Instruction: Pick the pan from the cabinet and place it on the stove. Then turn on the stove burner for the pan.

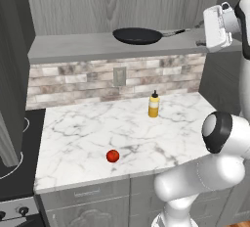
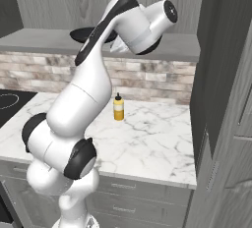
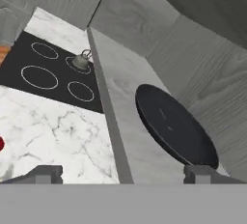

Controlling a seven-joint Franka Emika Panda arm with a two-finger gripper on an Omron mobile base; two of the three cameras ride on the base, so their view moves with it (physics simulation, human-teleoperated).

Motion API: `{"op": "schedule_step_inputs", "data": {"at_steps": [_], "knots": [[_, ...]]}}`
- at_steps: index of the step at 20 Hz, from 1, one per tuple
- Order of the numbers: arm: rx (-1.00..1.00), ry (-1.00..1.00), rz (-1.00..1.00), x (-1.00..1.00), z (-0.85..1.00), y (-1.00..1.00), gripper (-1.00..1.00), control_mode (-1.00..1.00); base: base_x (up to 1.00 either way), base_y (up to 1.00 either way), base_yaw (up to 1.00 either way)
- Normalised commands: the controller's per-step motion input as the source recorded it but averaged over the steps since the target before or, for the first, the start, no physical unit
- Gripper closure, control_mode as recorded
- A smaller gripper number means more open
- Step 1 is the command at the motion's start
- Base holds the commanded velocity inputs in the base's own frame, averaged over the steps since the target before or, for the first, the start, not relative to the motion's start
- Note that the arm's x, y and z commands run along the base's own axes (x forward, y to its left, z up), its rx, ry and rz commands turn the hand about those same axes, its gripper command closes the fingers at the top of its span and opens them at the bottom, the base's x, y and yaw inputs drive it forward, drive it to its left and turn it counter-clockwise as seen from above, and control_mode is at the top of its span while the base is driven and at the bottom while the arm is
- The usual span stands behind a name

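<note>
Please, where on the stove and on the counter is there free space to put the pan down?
On the stove, the near rings are bare; the far corner holds a kettle. The counter is mostly free between a tomato near the front edge and a yellow bottle by the back wall. The pan is on the shelf, with room to its left.

You have a matte black pan (image 1: 137, 36) on the plain grey shelf (image 1: 73, 47) of the grey wood-grain cabinet (image 1: 122, 6). The surface (image 1: 88, 133) is white marble with grey veins. On it, your red tomato (image 1: 113, 156) sits near the front edge and a yellow bottle (image 1: 154, 106) with a dark cap near the back. The backsplash (image 1: 73, 81) is mottled beige-grey brick. The stove (image 3: 48, 76) is black with thin white rings, carrying a grey-green kettle (image 3: 81, 61).
</note>
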Motion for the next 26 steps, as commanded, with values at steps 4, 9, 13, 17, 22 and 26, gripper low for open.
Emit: {"op": "schedule_step_inputs", "data": {"at_steps": [4,9,13,17,22,26], "knots": [[-0.2,-0.29,0.0,0.0,-0.1,0.0,-1.0,-1.0,0.0,0.0,0.0],[-0.16,-0.16,0.0,0.14,0.0,0.0,-1.0,-1.0,0.0,0.0,0.0],[-0.13,-0.09,0.0,0.28,0.0,0.0,-1.0,-1.0,0.0,0.0,0.0],[-0.09,-0.03,0.0,0.35,0.0,-0.03,-1.0,-1.0,0.0,0.0,0.0],[-0.05,-0.03,0.0,0.37,0.0,-0.15,-1.0,-1.0,0.0,0.0,0.0],[-0.02,-0.05,0.0,0.39,0.0,-0.19,-1.0,-1.0,0.0,0.0,0.0]]}}
